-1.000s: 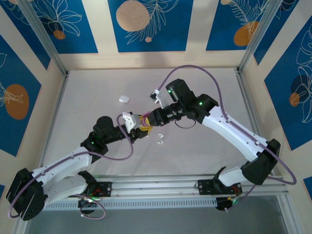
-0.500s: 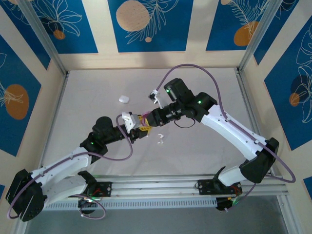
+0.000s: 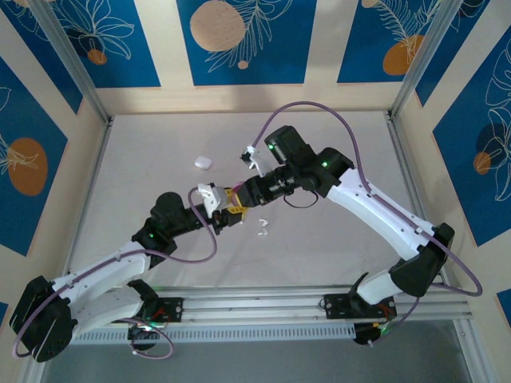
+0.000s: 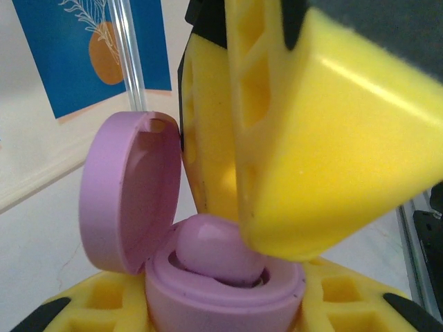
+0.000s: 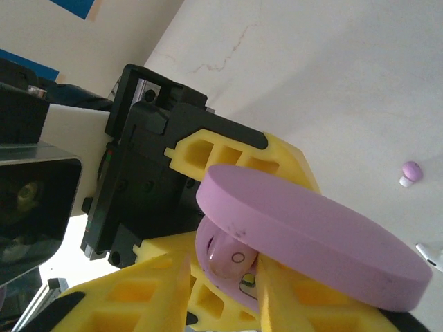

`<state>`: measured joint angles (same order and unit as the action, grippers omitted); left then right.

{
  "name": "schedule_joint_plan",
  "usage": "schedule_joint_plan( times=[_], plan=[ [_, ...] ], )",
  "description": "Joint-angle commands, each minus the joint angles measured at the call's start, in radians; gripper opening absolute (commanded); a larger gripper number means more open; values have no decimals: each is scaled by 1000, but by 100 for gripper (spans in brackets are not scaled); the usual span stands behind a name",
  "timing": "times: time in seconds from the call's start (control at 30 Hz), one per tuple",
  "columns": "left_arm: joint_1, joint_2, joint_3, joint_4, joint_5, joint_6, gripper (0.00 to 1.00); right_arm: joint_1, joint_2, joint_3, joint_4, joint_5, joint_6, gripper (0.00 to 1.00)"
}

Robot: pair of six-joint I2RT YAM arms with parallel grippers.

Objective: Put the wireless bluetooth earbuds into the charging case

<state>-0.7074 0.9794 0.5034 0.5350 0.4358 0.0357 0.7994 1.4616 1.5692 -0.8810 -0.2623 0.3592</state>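
My left gripper [image 4: 225, 308] is shut on the base of a purple charging case [image 4: 221, 294], whose lid [image 4: 128, 190] stands open. A purple earbud [image 4: 218, 250] sits in the case's well, and a yellow finger [image 4: 332, 159] of my right gripper presses on it from above. In the right wrist view, the right gripper [image 5: 221, 290] is partly open around that earbud [image 5: 232, 259] just under the lid [image 5: 311, 235]. From the top view both grippers, left [image 3: 229, 211] and right [image 3: 239, 197], meet at mid-table.
A white case [image 3: 203, 162] lies further back on the left. White earbuds [image 3: 261, 228] lie just right of the grippers. On the table in the right wrist view are a loose purple earbud [image 5: 411, 171] and a white one [image 5: 429, 254].
The right arm has shifted slightly and its gripper has opened a little at the case held by the left gripper. The left arm has barely moved.
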Motion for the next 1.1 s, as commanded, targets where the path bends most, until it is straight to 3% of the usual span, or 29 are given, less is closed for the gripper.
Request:
schedule_joint_plan(
  times=[0.0, 0.2, 0.47, 0.57, 0.77, 0.9, 1.07],
  plan=[
    [-13, -4, -9, 96, 12, -11, 29, 5, -29, 22, -29, -2, -19, 34],
    [-14, -1, -19, 130, 10, -25, 29, -9, -86, -7, 10, -23, 0, 40],
    [-13, -11, -27, 137, 3, -34, 29, -32, -165, -39, 84, -37, 24, 41],
    [-13, -33, -33, 122, -25, -33, 29, -49, -254, -104, 166, 14, 47, 40],
    [-14, -139, -43, 38, -138, -22, 28, -219, -383, -305, 259, 97, 163, 39],
    [-13, -226, -43, -27, -197, -14, 28, -346, -315, -422, 268, -4, 231, 38],
    [-13, -310, -24, -111, -225, -7, 28, -332, -66, -434, 258, -79, 223, 37]
  ],
)
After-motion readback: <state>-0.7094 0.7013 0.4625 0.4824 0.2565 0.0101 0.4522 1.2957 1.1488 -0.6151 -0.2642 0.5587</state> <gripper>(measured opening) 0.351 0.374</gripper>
